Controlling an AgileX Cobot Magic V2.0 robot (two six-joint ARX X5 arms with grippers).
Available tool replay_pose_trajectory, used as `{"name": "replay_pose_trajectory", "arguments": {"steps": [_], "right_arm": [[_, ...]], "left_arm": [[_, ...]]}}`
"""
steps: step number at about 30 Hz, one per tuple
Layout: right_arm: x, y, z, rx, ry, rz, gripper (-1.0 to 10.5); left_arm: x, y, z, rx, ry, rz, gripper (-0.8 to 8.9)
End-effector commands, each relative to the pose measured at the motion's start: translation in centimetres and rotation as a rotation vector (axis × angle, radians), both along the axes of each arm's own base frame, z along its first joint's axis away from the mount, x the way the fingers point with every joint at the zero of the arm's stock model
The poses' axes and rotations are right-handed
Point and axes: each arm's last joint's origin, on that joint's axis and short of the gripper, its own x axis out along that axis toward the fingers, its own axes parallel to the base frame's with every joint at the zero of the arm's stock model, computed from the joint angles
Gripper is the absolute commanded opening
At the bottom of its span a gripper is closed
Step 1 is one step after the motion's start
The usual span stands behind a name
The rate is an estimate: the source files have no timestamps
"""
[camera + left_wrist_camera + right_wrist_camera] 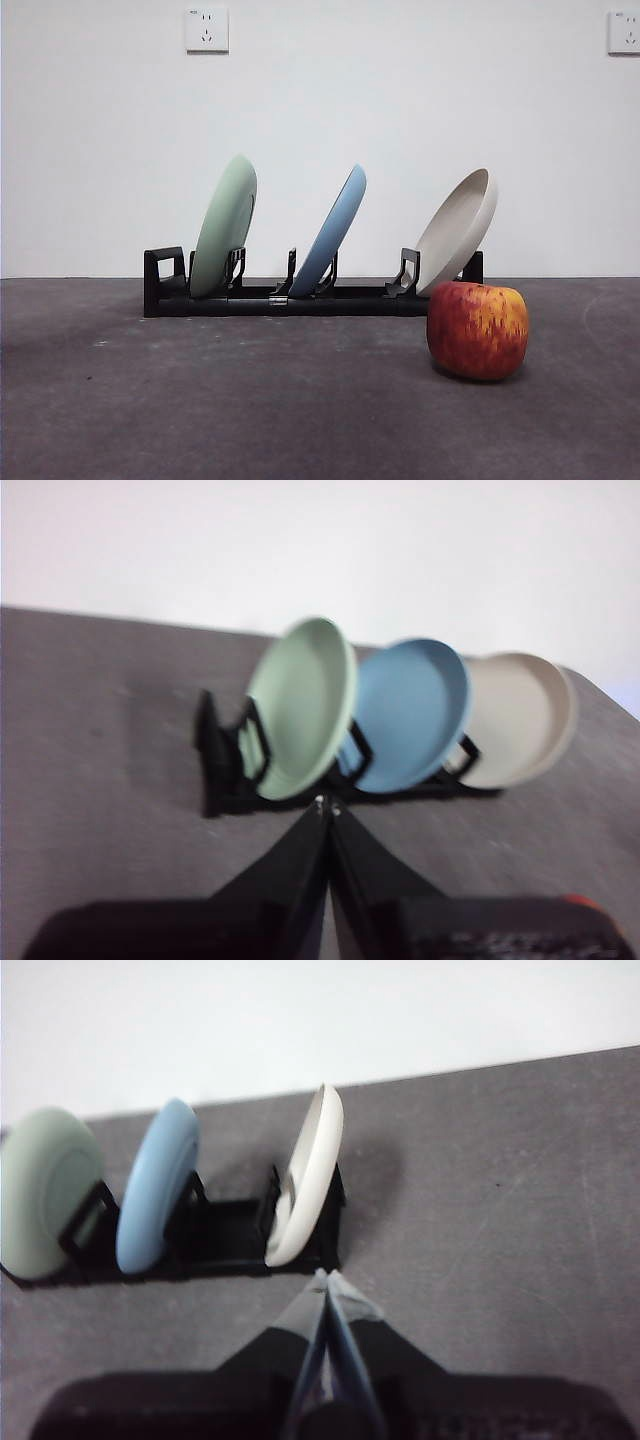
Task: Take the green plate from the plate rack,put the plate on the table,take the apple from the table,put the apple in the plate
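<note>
The flat dark grey matte surface (200,400) takes up the whole lower half of the front view, with a plain white wall behind it. On it sits the long, low black plastic plate rack (290,297), holding three plates leaning on edge in its slots. The wide round plate in pale sage green (224,240) is in the slot at the left end of the rack as the front view shows it, then a round light blue plate (332,232) in the middle, then a round beige plate (458,230) at the other end (all three tilt the same way). The round red apple with yellow-orange streaks (478,330) rests on the surface just in front of the beige plate's end of the rack, not touching it as far as I can tell.

The left hand (328,805) has its black jaws pressed together, holding nothing, off the rack on the green plate's side. The right hand (326,1278) is also pressed together and empty, near the beige plate's end.
</note>
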Motion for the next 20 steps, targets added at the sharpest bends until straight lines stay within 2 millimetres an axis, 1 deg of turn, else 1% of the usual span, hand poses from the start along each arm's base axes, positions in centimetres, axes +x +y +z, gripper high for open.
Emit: {"name": "replay_pose_trajectory", "arguments": {"steps": [1, 4, 6, 8, 9, 12, 16, 18, 20], "right_arm": [[1.4, 0.2, 1.1, -0.066, 0.043, 0.056, 0.0], [2.6, 0.6, 1.6, -0.057, 0.078, 0.137, 0.3], [3.3, 0.8, 1.6, -0.042, 0.095, 0.170, 1.6], [3.9, 0.9, 1.4, -0.036, 0.115, 0.181, 3.2], [4.0, 0.9, 1.3, -0.033, 0.122, 0.180, 3.5], [4.5, 1.0, 0.9, -0.030, 0.147, 0.179, 3.6], [4.8, 1.0, 0.8, -0.021, 0.157, 0.175, 3.5], [4.8, 1.0, 0.8, -0.021, 0.157, 0.175, 3.5], [4.8, 1.0, 0.8, -0.021, 0.157, 0.175, 3.5]], "left_arm": [[1.3, -0.1, 1.3, -0.001, 0.047, -0.043, -0.03], [2.6, -0.1, 2.1, 0.004, 0.088, -0.059, 0.11], [3.4, -0.1, 2.4, 0.009, 0.112, -0.061, 1.28], [4.1, -0.1, 2.6, 0.006, 0.128, -0.065, 2.89], [4.4, -0.1, 2.6, 0.006, 0.135, -0.066, 3.17], [5.5, -0.3, 2.5, 0.002, 0.155, -0.086, 3.22], [7.6, -0.6, 2.6, -0.015, 0.190, -0.139, 3.22], [9.1, -1.0, 2.9, -0.024, 0.213, -0.174, 3.22], [11.6, -1.7, 3.9, -0.026, 0.225, -0.219, 3.22]]}}
